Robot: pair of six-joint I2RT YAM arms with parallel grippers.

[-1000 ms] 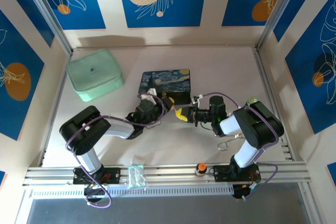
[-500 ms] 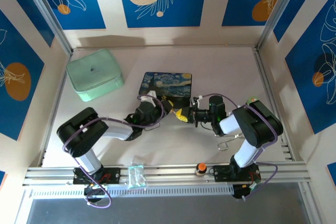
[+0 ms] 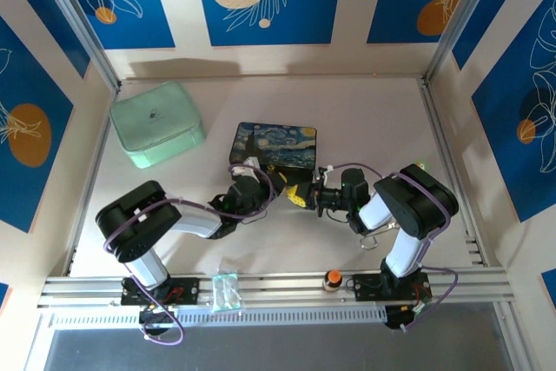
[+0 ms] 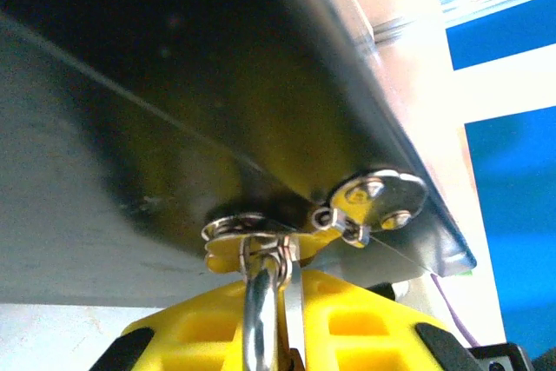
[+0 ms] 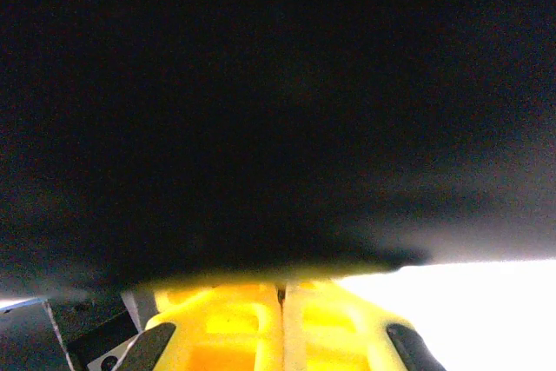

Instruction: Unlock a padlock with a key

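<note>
Two grippers are positioned tip to tip at the near wall of the starry tin [image 3: 276,141]. The left gripper [image 4: 276,319] is clenched on the padlock [image 4: 258,301] at its silver shackle, with the key [image 4: 378,198] hung beside it on a ring [image 4: 340,221]. The right gripper [image 5: 282,310] is fully closed.

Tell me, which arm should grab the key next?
Probably right. The left gripper pinches the padlock by its silver loop, with the key hanging off it; the right gripper sits close by, shut and empty.
</note>
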